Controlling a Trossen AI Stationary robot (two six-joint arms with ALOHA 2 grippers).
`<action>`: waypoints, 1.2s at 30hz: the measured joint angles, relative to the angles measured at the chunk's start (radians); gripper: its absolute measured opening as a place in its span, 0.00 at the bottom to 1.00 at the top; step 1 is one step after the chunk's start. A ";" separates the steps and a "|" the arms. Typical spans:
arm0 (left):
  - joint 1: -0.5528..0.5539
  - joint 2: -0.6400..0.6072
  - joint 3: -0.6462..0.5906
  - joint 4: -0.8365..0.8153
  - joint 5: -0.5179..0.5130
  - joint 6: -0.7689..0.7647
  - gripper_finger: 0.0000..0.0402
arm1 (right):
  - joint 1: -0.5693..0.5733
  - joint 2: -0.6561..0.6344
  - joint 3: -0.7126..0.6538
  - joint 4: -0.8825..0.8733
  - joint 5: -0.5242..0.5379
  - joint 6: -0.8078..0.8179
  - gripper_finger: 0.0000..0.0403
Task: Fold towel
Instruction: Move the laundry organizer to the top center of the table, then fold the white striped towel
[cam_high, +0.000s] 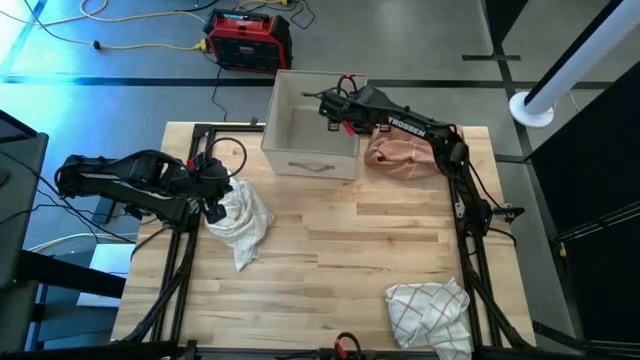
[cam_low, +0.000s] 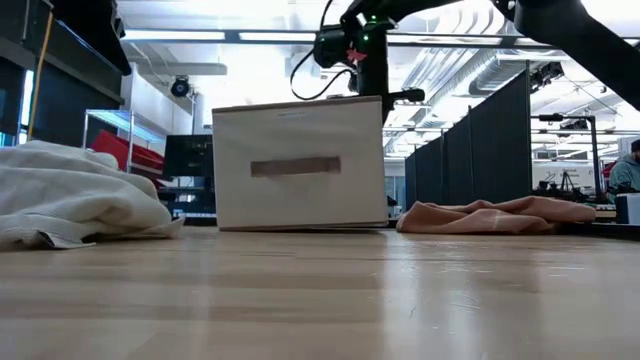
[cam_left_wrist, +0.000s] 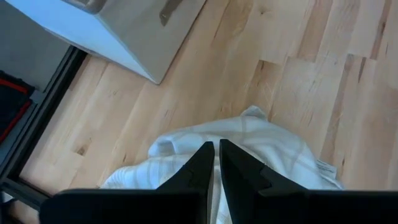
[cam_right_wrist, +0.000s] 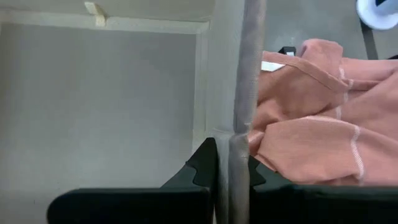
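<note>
Left gripper (cam_high: 214, 209) atop white towel (cam_high: 243, 222)

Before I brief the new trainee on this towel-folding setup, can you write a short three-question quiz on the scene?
1. True or false: the right pincer grips the wall of the bin.
2. How many cloths lie on the table?
3. The left pincer is over: A) the white towel, B) the peach cloth, C) the checked cloth.

Key: 1 true; 2 three; 3 A.
</note>
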 joint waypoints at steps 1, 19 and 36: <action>0.000 0.000 0.000 0.000 -0.002 0.000 0.04 | 0.000 0.000 0.000 0.000 0.000 0.000 0.00; 0.000 0.000 0.000 0.000 -0.004 0.004 0.04 | 0.007 -0.016 0.019 -0.057 0.075 -0.238 0.40; 0.000 0.015 0.000 0.012 0.129 -0.045 0.05 | 0.272 -0.333 0.076 -0.075 0.114 -0.611 0.43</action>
